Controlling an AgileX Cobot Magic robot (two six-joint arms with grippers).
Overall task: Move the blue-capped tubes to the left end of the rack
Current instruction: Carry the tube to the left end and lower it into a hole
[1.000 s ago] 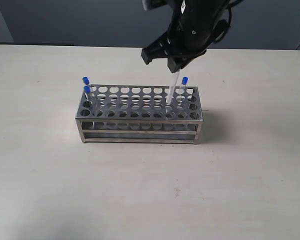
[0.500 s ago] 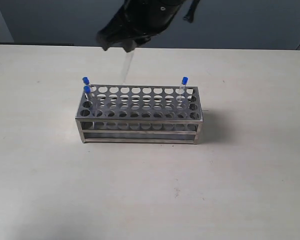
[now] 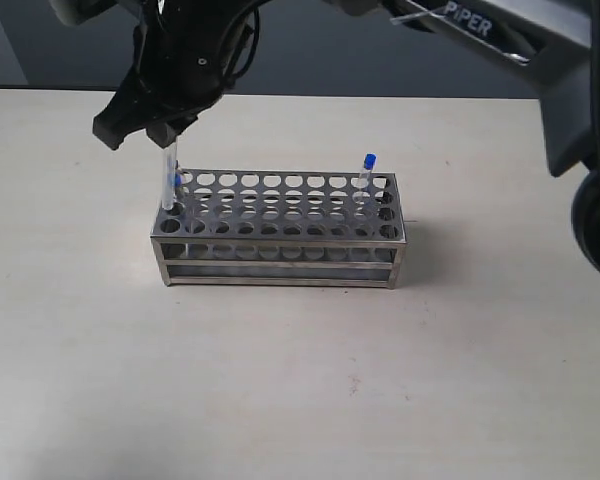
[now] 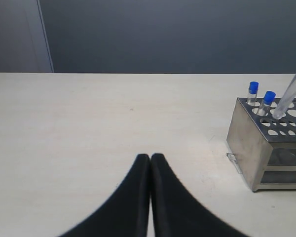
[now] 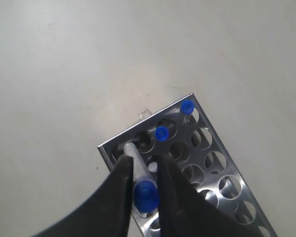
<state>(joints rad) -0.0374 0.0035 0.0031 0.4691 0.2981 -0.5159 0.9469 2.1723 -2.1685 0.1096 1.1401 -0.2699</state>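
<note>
The steel rack (image 3: 280, 228) stands mid-table. My right gripper (image 3: 163, 135) has reached across to the rack's left end and is shut on a blue-capped tube (image 3: 167, 180), held tilted. The tube's lower tip is at the front corner hole. In the right wrist view the held tube's cap (image 5: 146, 194) sits between the right gripper (image 5: 140, 160) fingers. Two more blue-capped tubes (image 4: 253, 87) (image 4: 269, 96) stand in the rack's left end, close behind the held one. A fourth tube (image 3: 367, 165) stands near the right end. My left gripper (image 4: 150, 157) is shut on nothing, over bare table left of the rack (image 4: 266, 143).
The right arm (image 3: 460, 25) stretches across the top of the exterior view, with its bulky joint (image 3: 590, 120) at the right edge. The beige table (image 3: 280, 380) ends at a dark wall behind.
My right gripper carried the tube from the rack's right end, up and over to the left end, then lowered it to the front corner hole.
</note>
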